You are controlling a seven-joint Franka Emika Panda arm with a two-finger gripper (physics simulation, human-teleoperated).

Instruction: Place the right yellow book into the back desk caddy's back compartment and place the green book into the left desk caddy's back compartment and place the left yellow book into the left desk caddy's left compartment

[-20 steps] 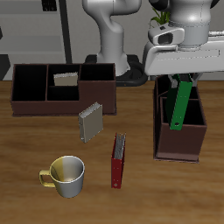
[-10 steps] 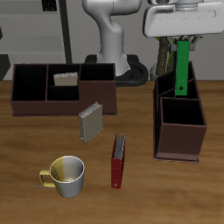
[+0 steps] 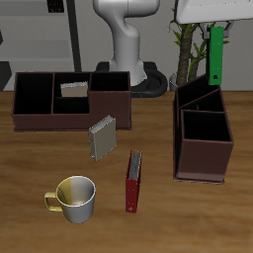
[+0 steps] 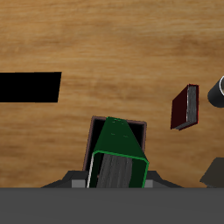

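Observation:
My gripper (image 3: 215,24) is high above the table, almost out of the exterior view, shut on the top of the green book (image 3: 215,55). The book hangs upright in the air above the far end of the left desk caddy (image 3: 203,158), clear of its walls. In the wrist view the green book (image 4: 118,150) fills the space between my fingers (image 4: 87,180). The right yellow book (image 3: 73,89) lies in a small middle section of the back desk caddy (image 3: 30,121). The left yellow book (image 3: 102,138) stands on the table in front of that caddy.
A red book (image 3: 132,180) stands on edge near the table's front, also seen as the red book (image 4: 184,107) from the wrist. A yellow-lined mug (image 3: 74,198) sits beside it. A potted plant (image 3: 184,49) stands behind the left desk caddy.
The gripper has risen steadily with the green book, whose lower end was low over the near compartment of the left desk caddy a second ago and now hangs higher. Nothing else moved.

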